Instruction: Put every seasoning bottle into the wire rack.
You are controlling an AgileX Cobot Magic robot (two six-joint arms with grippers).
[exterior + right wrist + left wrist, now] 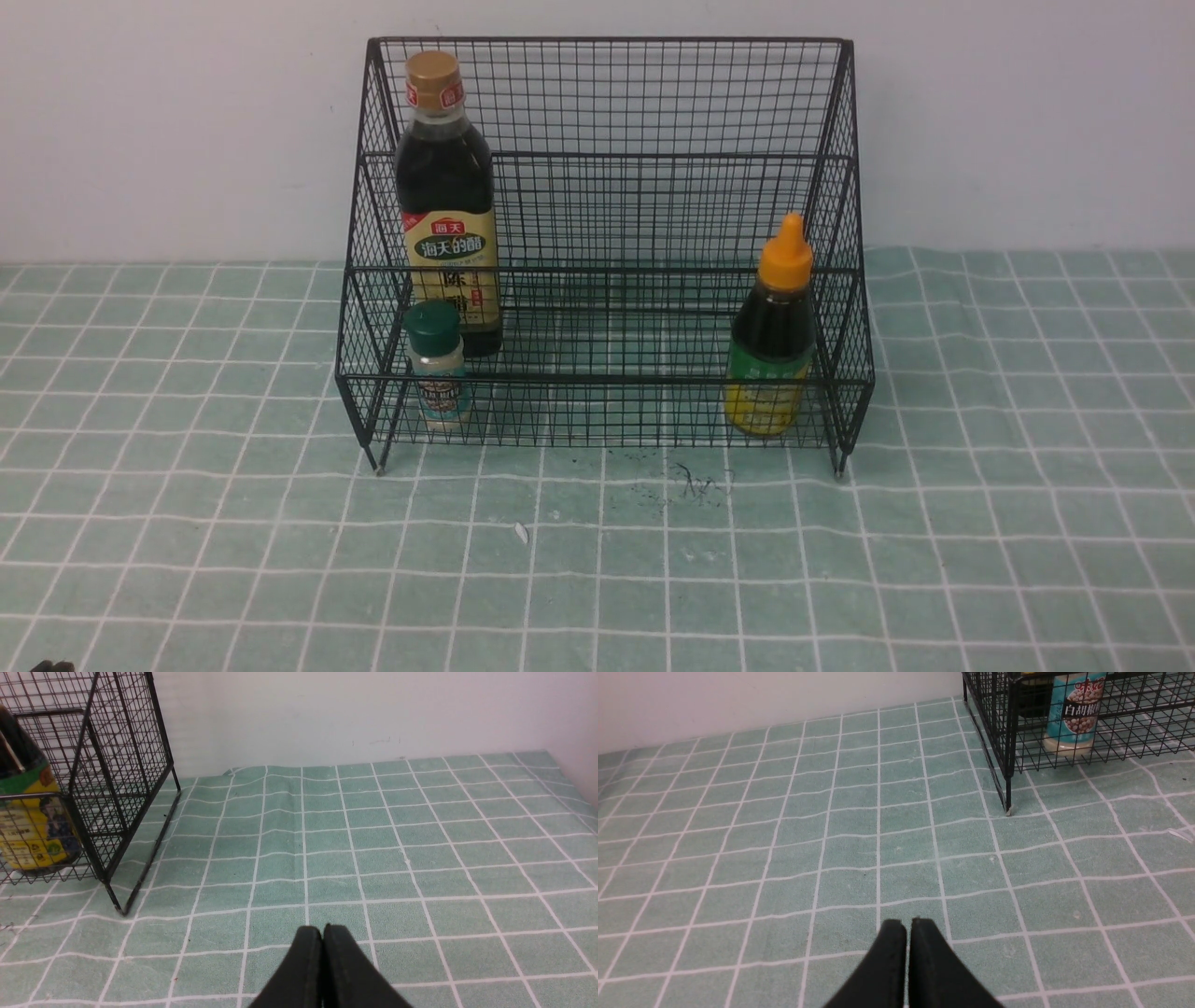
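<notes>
Black wire rack (607, 380) on the green gridded cloth (597, 579), pale wall (168, 131) behind. All three bottles are in the rack. Vinegar bottle (448, 205): left side, toward the back, upright, gold cap (433, 79) reaching nearly to the top rim, tan label (456, 266) facing the camera. Shaker (439, 366): same side, lower and in front of the vinegar, green lid (433, 328) overlapping the foot of that label in the front view; body behind the front mesh. Whether shaker and vinegar touch, cannot tell. Squat bottle (771, 350): right side, front tier, leaning a little, orange nozzle (786, 252) tipped toward the rack's right wall, yellow-green label partly behind the mesh. A wide stretch of rack lies between it and the other two. Left gripper (904, 926): closed, the dark tips side by side with only a sliver between them, nothing held, over the cloth, well apart from the rack. Right gripper (321, 933): likewise closed, tips together, nothing held, cloth beneath, rack off to one side. Cloth slightly rumpled; dark marks (695, 483) and a small white scrap (521, 533) lie on it in front of the rack.
</notes>
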